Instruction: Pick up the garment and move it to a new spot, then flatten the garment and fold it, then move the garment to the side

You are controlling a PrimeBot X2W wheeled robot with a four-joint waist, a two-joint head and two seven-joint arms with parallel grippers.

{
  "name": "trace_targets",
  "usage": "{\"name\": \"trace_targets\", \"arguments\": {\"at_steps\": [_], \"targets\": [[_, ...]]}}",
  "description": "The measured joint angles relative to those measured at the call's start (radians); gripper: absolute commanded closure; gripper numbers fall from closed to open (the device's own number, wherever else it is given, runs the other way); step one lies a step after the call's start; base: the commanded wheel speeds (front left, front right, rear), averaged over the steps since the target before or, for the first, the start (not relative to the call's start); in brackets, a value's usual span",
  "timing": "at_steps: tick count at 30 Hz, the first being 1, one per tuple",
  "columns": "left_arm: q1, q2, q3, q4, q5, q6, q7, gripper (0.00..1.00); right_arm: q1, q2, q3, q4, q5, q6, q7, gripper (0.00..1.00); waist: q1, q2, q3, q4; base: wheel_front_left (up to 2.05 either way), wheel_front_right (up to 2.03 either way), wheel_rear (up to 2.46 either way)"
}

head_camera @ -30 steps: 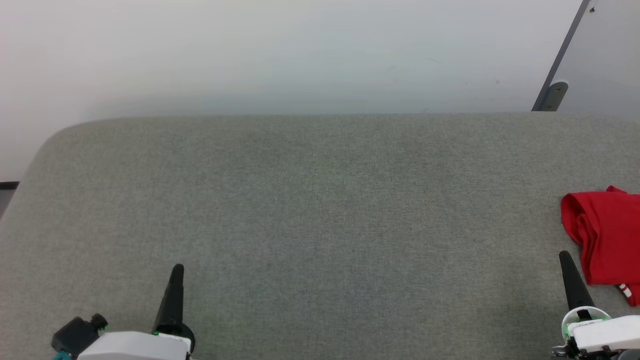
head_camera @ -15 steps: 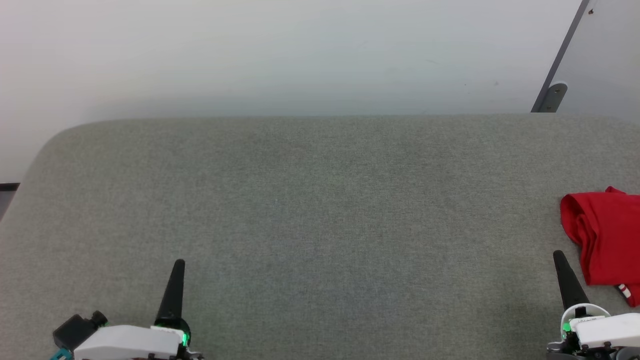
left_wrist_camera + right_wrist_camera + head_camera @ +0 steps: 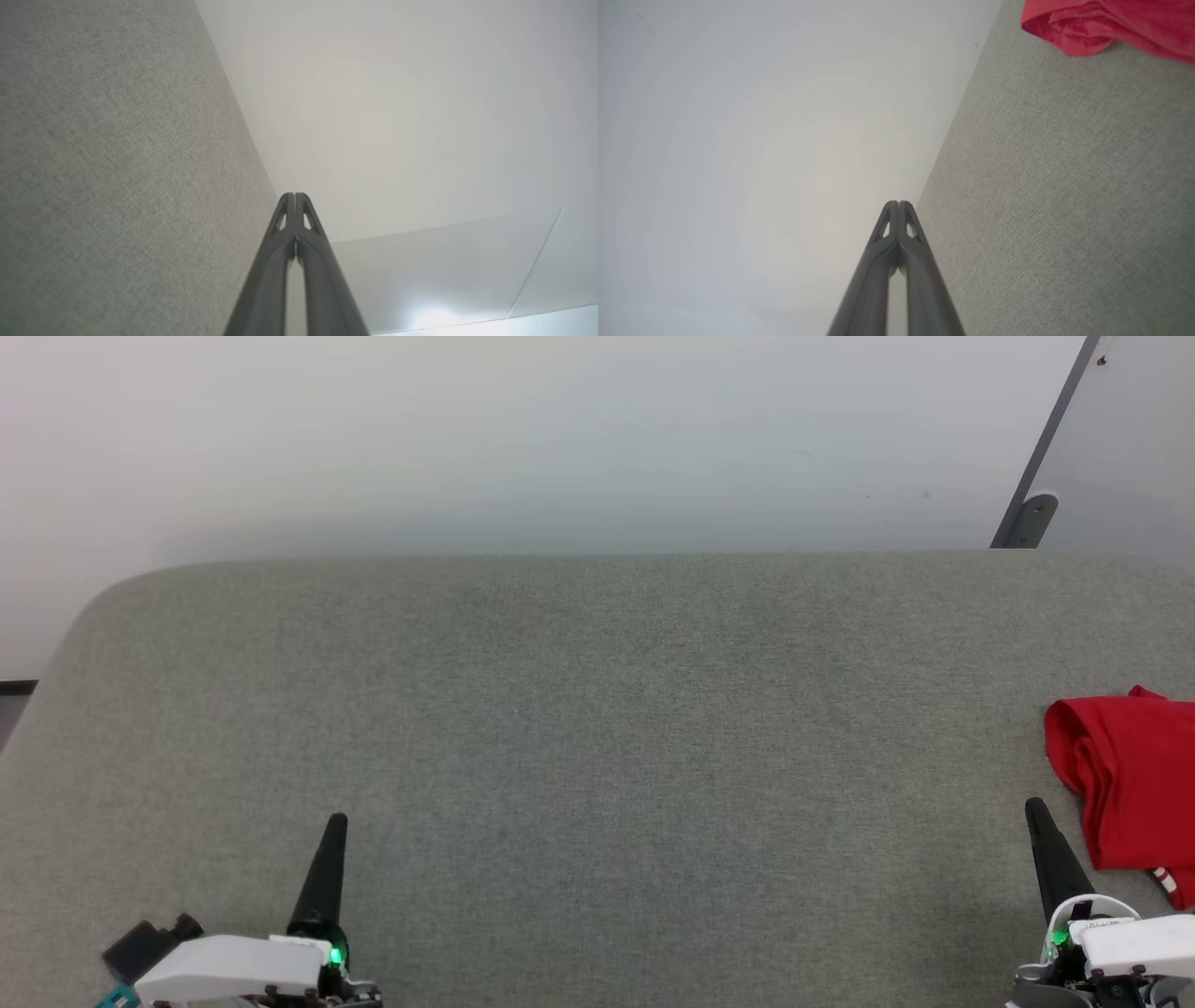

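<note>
The garment [image 3: 1130, 775], a bunched red shirt with a bit of white-and-red trim at its lower edge, lies at the far right of the grey fabric surface [image 3: 597, 728], cut off by the frame. It also lies at the top right of the right wrist view, garment [image 3: 1106, 23]. My right gripper [image 3: 1034, 805] is shut and empty, its tip just left of the shirt and apart from it. At the lower left my left gripper [image 3: 337, 820] is shut and empty, far from the shirt. Both wrist views show the fingers pressed together: left gripper [image 3: 294, 195], right gripper [image 3: 899, 203].
The grey surface has a rounded far-left corner [image 3: 103, 597] and ends at a white wall [image 3: 560, 439]. A grey panel with a metal bracket [image 3: 1032, 518] stands at the back right. A broad stretch of grey fabric lies between the two grippers.
Both grippers have crept a little forward along the surface, the right one slightly leftward too. The garment has stayed where it was.
</note>
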Motion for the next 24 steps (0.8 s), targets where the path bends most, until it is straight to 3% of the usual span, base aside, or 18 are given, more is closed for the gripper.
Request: {"name": "trace_targets", "arguments": {"at_steps": [24], "targets": [[-0.031,-0.010,0.016,0.030,-0.172,0.000,0.052,1.00,-0.021,0.031,-0.017,0.024,0.146,0.000,0.049,1.00,0.0000,0.0000,-0.007,-0.001,0.00,0.00,0.00]]}}
